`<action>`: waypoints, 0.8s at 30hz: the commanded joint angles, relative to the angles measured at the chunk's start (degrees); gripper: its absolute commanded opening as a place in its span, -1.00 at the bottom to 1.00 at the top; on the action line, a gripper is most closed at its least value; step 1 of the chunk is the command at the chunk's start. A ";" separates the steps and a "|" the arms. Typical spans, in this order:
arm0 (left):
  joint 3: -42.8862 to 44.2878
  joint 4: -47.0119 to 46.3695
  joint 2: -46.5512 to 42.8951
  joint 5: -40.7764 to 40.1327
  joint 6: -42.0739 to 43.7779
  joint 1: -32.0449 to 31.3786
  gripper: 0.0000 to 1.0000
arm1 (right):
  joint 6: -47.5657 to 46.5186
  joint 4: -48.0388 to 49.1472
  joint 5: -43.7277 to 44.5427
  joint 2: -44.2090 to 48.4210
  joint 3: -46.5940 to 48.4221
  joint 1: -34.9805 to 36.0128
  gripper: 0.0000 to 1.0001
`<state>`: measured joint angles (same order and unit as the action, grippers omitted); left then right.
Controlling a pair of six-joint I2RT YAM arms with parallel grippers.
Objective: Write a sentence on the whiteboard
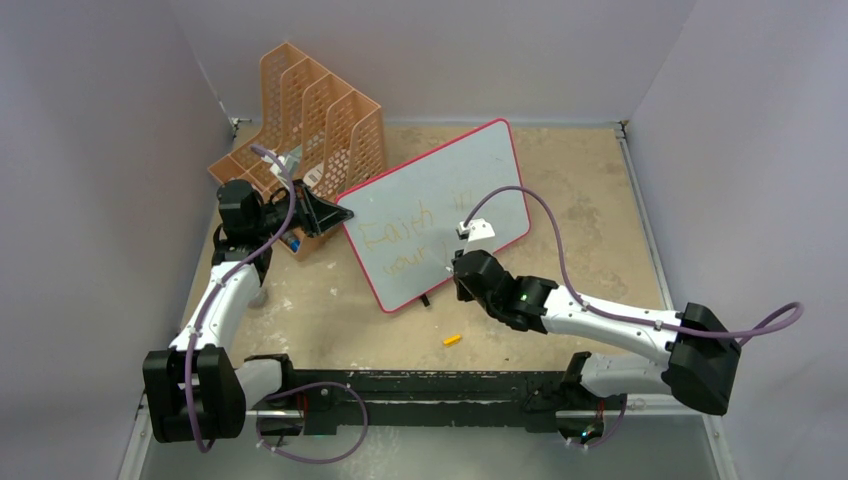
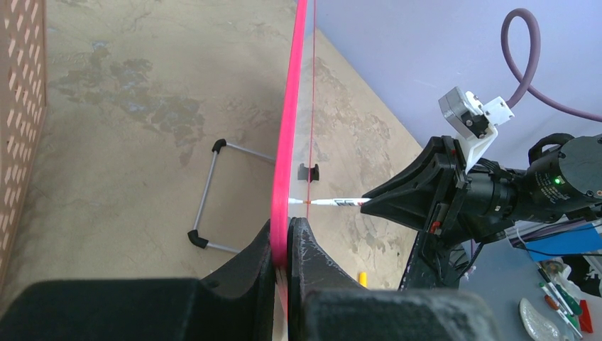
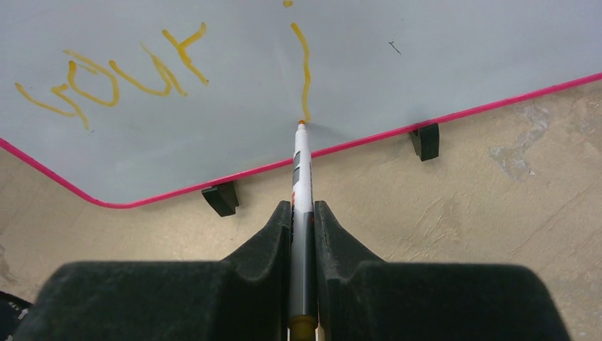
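Note:
The whiteboard (image 1: pixel 440 205) with its pink frame stands tilted on two black feet mid-table. My left gripper (image 1: pixel 330 213) is shut on its left edge; the frame (image 2: pixel 287 142) runs up between my fingers in the left wrist view. My right gripper (image 1: pixel 458 268) is shut on a white and grey marker (image 3: pixel 301 192) whose orange tip touches the board near its lower edge (image 3: pixel 454 119). The sentence (image 1: pixel 405 240) shows in faint yellow: "Faith in" above, "your" (image 3: pixel 113 74) below, and a single downstroke (image 3: pixel 304 71) that ends at the tip. The marker also shows in the left wrist view (image 2: pixel 337 202).
An orange perforated file rack (image 1: pixel 310 125) stands at the back left behind my left gripper. A small yellow marker cap (image 1: pixel 452 340) lies on the table in front of the board. The board's wire stand (image 2: pixel 213 195) props it from behind. Grey walls enclose the table.

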<state>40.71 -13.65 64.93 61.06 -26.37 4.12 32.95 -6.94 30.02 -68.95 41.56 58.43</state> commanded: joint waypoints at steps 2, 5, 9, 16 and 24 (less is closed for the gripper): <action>1.57 -1.21 -0.15 -0.98 4.66 0.36 -1.00 | -1.65 5.77 -2.33 0.81 3.23 -0.16 -1.00; 1.57 -1.25 -0.15 -0.98 4.66 0.36 -1.00 | -1.83 6.59 -1.85 0.81 3.53 -0.16 -1.00; 1.70 -1.21 -0.13 -1.06 4.66 0.36 -1.00 | -1.60 6.68 -0.94 1.80 3.70 -0.19 -1.00; 1.79 -0.94 -0.15 -1.35 4.92 0.36 -1.00 | -1.78 4.60 0.08 5.95 3.36 -0.22 -1.00; 2.13 -0.02 -0.15 -1.65 5.57 0.36 -1.00 | -2.24 3.95 4.64 7.58 2.12 -0.71 -1.00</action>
<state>40.71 -13.56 64.93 61.06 -26.30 4.12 31.57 -3.97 31.14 -62.11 42.52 58.35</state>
